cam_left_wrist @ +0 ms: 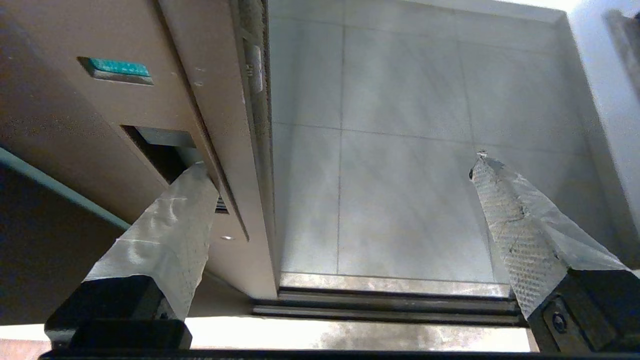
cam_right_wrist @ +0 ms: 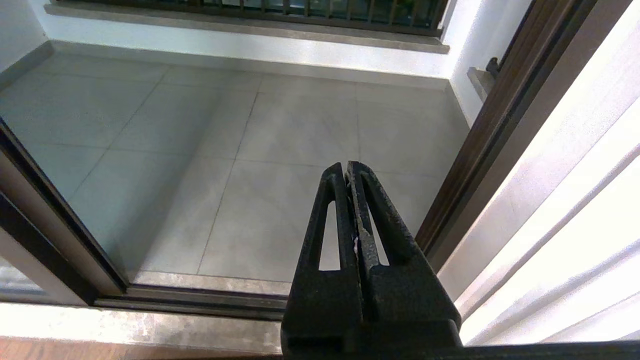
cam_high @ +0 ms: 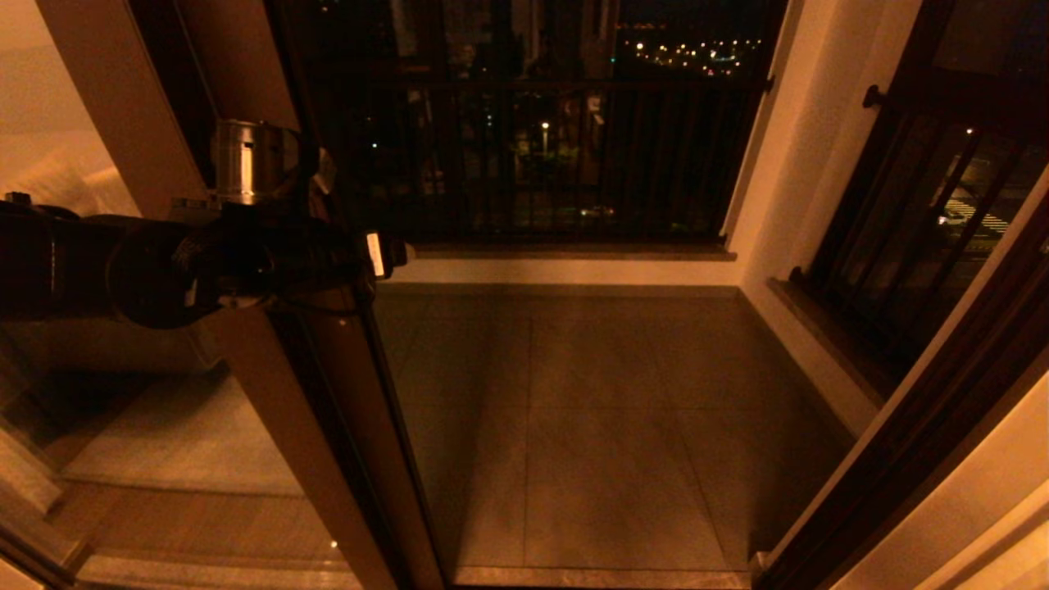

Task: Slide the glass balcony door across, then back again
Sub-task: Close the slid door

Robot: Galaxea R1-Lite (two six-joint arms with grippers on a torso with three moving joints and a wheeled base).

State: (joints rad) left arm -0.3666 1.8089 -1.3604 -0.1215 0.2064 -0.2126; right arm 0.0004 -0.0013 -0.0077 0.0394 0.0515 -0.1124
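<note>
Left gripper [cam_left_wrist: 340, 170], jaws spread, one finger [cam_left_wrist: 170, 220] hooked in the glass balcony door [cam_high: 328, 426] stile recess at 9 o'clock; a shallow hook may slip. Right gripper [cam_right_wrist: 350, 172] closed, idle.

Matt brown metal door frame [cam_left_wrist: 125, 110]; smooth, faintly glossy floor tiles [cam_left_wrist: 400, 150].

Left arm raised and reaching across, right arm held low.
The left gripper [cam_left_wrist: 340, 170] has its fingers spread wide apart; the right gripper [cam_right_wrist: 346, 167] points forward and down, its fingers pressed together with nothing between them.
</note>
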